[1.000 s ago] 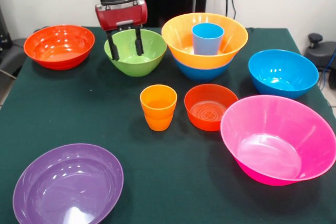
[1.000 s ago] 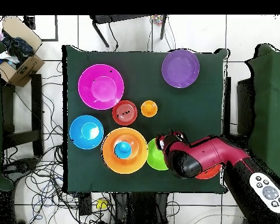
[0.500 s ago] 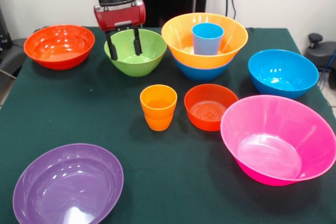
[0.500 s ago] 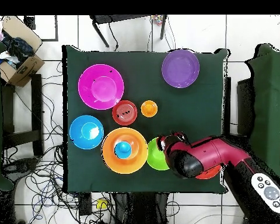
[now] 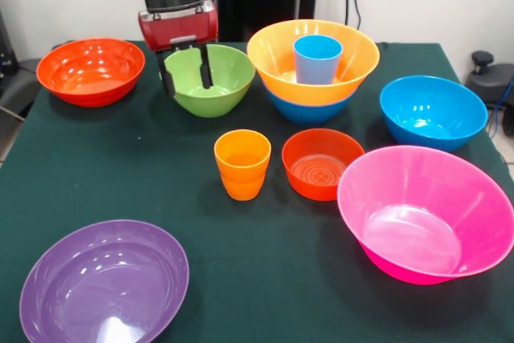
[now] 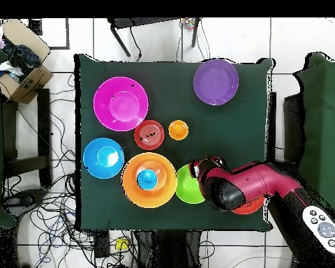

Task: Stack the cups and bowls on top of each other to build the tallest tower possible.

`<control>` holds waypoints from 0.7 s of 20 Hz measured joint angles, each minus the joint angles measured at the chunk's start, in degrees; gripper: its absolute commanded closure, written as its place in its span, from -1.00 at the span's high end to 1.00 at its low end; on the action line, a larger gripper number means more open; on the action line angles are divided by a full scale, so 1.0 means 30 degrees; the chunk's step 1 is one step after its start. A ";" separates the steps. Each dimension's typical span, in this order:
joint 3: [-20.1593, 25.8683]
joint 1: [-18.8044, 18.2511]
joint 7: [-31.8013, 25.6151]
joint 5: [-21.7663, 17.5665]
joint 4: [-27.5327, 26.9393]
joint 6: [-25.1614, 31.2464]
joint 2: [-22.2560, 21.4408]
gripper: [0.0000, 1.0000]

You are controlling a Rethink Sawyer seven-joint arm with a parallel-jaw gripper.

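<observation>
Since a second ago the gripper (image 5: 185,72) has slid toward the frame's left, so its open fingers now straddle the lime green bowl's (image 5: 210,79) left rim.

One finger hangs outside the wall and the other inside, nothing pinched yet; that straddle looks like the set-up for a rim grasp, likely chosen because the bowl is too wide to span. Right of it at upper centre stands the tower (image 5: 313,66): the orange bowl (image 5: 277,60) nested in a blue bowl (image 5: 309,109), with the light blue cup (image 5: 317,58) inside. Loose pieces wait around the green table (image 5: 265,279): orange cups (image 5: 242,163) and a small red-orange bowl (image 5: 321,163) at centre, another blue bowl (image 5: 433,112) right, the pink bowl (image 5: 426,210) lower right, the purple bowl (image 5: 104,283) lower left, a red-orange bowl (image 5: 91,70) upper left.
</observation>
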 measured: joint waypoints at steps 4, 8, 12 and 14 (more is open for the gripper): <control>-0.0001 0.0000 0.0000 -0.0022 -0.0218 0.0000 0.0440 1.00; -0.0003 0.0012 0.0000 -0.0036 -0.0361 0.0000 0.0956 1.00; -0.0039 0.0013 0.0000 -0.0072 -0.0408 0.0014 0.1452 1.00; -0.0044 0.0016 0.0000 -0.0075 -0.0413 0.0151 0.1688 1.00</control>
